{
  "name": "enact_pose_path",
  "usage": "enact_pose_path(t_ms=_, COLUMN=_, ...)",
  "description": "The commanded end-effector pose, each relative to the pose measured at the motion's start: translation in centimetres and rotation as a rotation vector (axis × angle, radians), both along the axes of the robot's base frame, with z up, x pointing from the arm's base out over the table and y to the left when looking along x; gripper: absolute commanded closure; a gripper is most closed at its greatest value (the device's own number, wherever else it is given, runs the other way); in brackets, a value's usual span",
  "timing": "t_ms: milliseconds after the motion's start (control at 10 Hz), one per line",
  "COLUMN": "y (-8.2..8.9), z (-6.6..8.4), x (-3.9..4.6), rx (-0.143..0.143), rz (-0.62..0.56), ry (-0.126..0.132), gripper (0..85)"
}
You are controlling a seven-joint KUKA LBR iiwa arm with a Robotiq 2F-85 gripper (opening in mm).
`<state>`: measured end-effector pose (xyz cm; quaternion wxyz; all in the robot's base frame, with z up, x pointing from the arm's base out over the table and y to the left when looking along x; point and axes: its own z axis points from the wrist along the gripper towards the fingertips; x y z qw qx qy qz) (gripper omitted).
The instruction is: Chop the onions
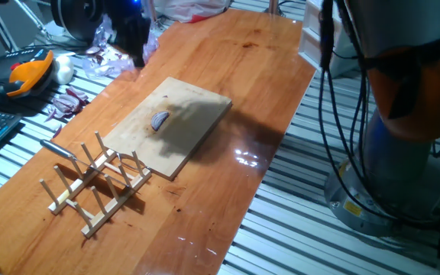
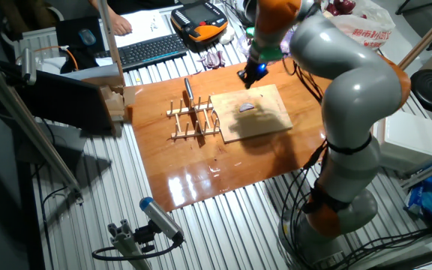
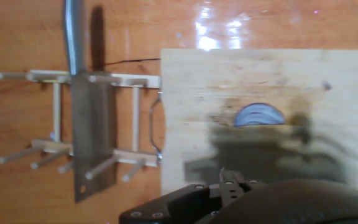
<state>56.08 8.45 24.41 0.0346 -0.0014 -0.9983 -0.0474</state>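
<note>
Still whole — onion wedge (image 3: 259,116) mid-board (image 3: 185,99), edges well apart

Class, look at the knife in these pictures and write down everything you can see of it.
The knife is a cleaver with a broad, dull grey rectangular blade and a slim metal-looking handle. It stands upright in the wooden rack, resting between its pegs, handle sticking out past the rack's edge. It sits beside the board, not touching it. Only the rack touches it; the gripper is away from it, above the board's far side.
</note>
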Motion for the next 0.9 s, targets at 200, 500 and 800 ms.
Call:
enact_pose_path(t_ms=200, y=12.08, z=-0.73, x=-0.07, rx=0.02, rz=-0.018, ry=0.017, gripper=85.0)
enact_pose_path(t_ms=500, y=12.08, z=-0.73, x=-0.07, rx=0.042, rz=0.043, ry=0.037, gripper=85.0)
enact_pose_path(t_ms=800, y=12.08, z=-0.73, x=-0.07, rx=0.062, rz=0.103, ry=0.014, gripper=85.0)
